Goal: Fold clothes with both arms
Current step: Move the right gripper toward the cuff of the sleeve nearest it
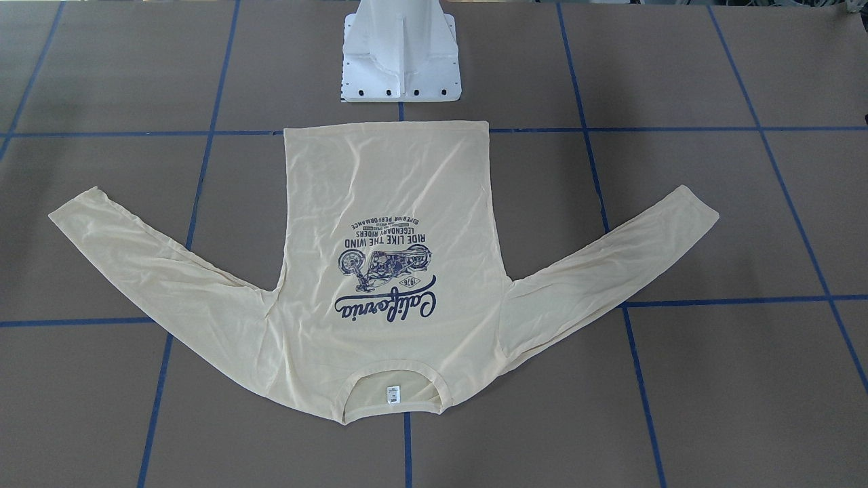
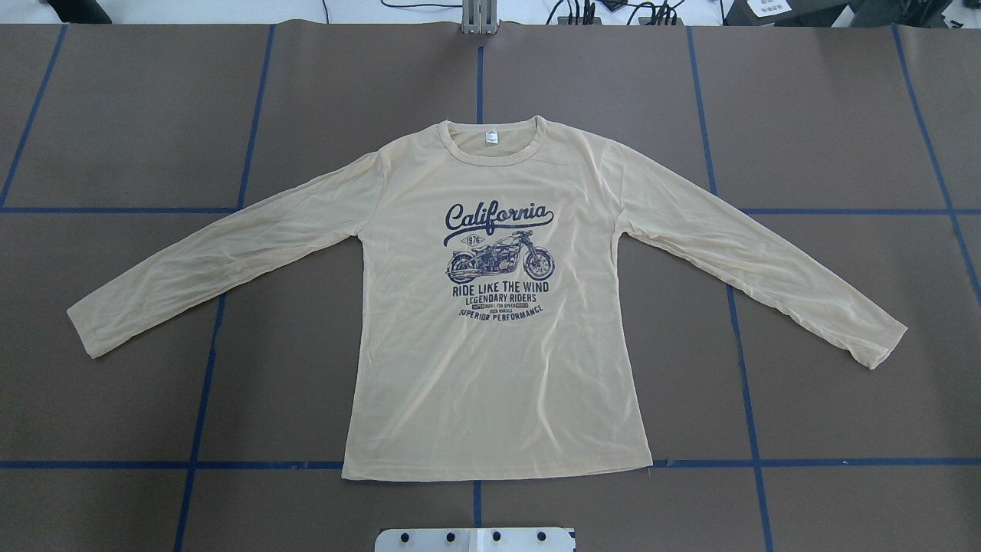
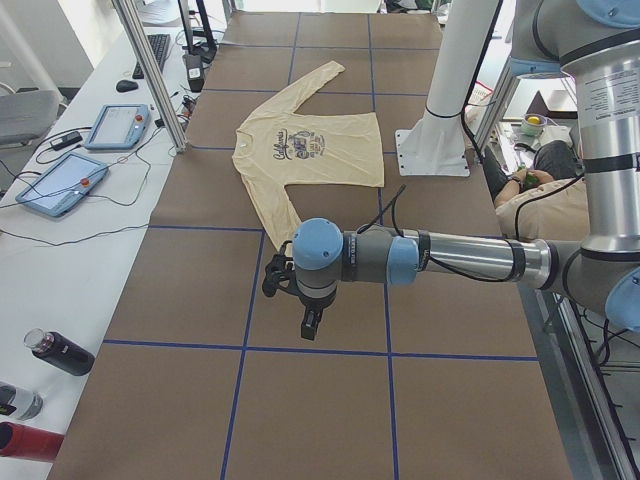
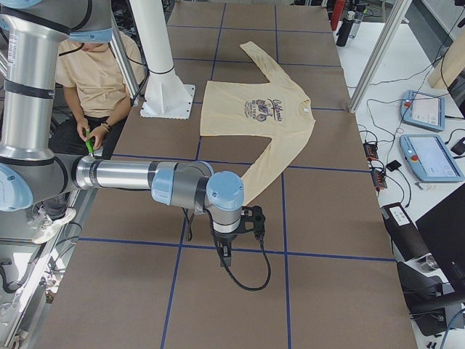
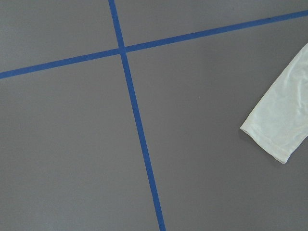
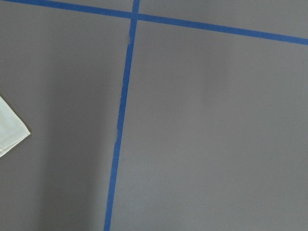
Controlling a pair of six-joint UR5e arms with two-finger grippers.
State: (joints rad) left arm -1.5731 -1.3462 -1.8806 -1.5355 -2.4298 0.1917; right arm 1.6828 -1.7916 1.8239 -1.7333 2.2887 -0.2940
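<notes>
The T-shirt (image 2: 490, 383) lies flat, print up, on the worktop (image 2: 138, 115); folding seems not begun. The left hand (image 3: 310, 325) and right hand (image 4: 224, 256) hang beside it; spread or not, I cannot tell; next, each probably must reach a sleeve (image 2: 230, 253).

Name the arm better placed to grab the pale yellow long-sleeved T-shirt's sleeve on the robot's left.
Left: the grey metal left arm hangs near that sleeve's cuff; the right arm hangs by the other cuff.

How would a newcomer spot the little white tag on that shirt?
On the brown table, a cream long-sleeved shirt lies flat. Inside its collar, at the end away from the white pedestal, sits the tag: the only white patch, unlike the navy print.
</notes>
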